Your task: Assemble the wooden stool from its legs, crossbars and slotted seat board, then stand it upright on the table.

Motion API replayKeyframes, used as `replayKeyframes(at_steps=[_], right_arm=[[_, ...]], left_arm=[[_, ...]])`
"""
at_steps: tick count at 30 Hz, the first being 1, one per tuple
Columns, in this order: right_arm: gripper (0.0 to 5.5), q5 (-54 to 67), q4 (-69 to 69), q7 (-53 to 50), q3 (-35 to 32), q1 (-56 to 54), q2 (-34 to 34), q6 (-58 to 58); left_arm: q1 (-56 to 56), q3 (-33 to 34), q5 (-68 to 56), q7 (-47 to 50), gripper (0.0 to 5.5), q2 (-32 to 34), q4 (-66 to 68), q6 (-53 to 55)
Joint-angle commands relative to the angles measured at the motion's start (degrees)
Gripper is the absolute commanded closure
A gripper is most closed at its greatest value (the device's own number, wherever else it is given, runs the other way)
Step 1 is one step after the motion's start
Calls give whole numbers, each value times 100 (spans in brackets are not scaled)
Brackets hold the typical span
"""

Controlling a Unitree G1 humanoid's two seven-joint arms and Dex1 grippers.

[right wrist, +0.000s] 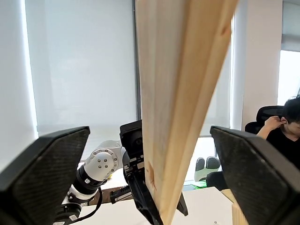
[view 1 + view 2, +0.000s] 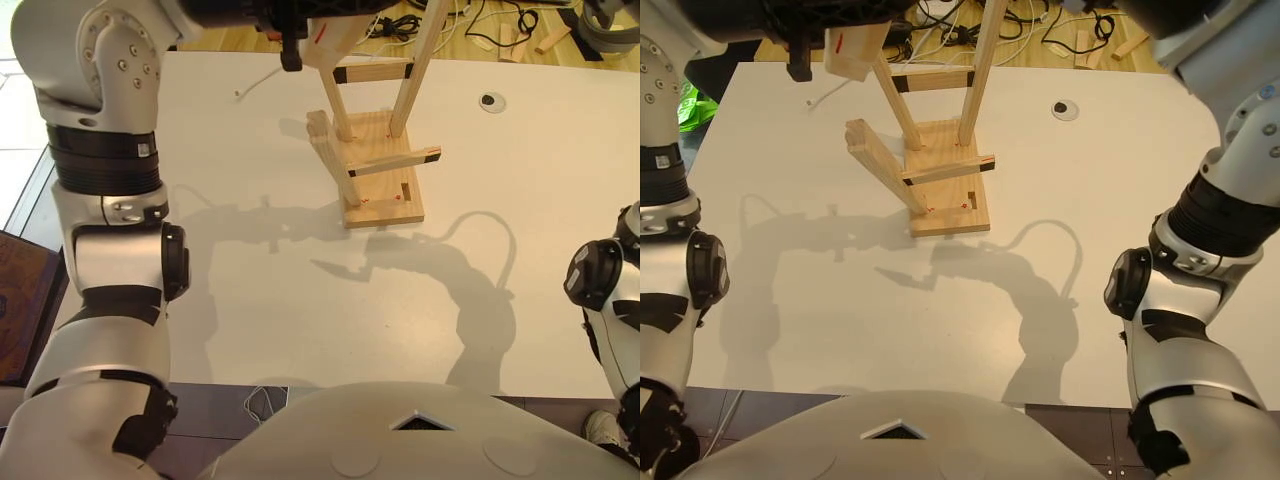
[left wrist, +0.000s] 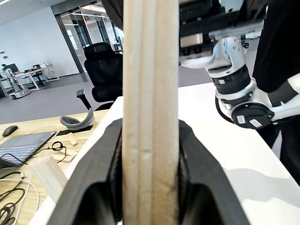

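Trouble is most likely at the joints, because the build is only partly done. The seat board (image 2: 378, 150) lies flat on the far half of the table (image 2: 250, 300), with the legs pointing up. The left gripper (image 3: 150, 154) is closed on a loose leg (image 2: 336, 100), and the wood is pressed from both sides. The right gripper (image 1: 152, 154) stands wide around the same leg (image 2: 420, 70); its fingers (image 1: 51, 159) do not touch the wood. An upper crossbar (image 2: 375, 72) joins the two far legs. The near leg (image 2: 335, 165) leans clearly to the side. The lower crossbar (image 2: 395, 160) ends in the air with a free dark tip. Under that tip the seat corner seems to have an open slot (image 2: 404, 187), so I judge that one leg is missing.

If you pull or twist with the left arm while the right one holds nothing, only the loose leg moves. If you close the right fingers off-centre, you can push the loose leg askew in the left gripper. Nothing presses the seat board down, so it can slide.
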Motion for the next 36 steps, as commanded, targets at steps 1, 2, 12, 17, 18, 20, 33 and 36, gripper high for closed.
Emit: replayKeyframes(at_steps=[1, 2, 12, 17, 18, 20, 33, 36], right_arm=[[104, -32, -19, 91, 62, -222, -185, -90], [120, -35, -42, 86, 76, -217, -195, -95], [319, 585, -207, -67, 96, -7, -226, 221], [425, 805, -236, -154, 85, 51, -239, 260], [433, 831, -237, -170, 87, 57, -244, 255], [436, 876, -254, -192, 91, 83, -253, 248], [442, 457, -416, -469, 143, 388, -143, -395], [447, 276, -333, -688, -158, 588, -264, -640]], left_arm=[[87, -31, 20, -199, 447, 129, 4, 70], [107, -23, 15, -221, 447, 135, -13, 83], [291, 14, -174, -636, 447, 175, -271, 276], [364, 36, -253, -680, 447, 195, -366, 352], [372, 38, -269, -685, 447, 200, -382, 364], [379, 36, -285, -688, 447, 212, -397, 375], [289, 579, -186, 246, 283, 112, -376, 64], [312, 934, -120, 307, 224, 473, -300, -106]])
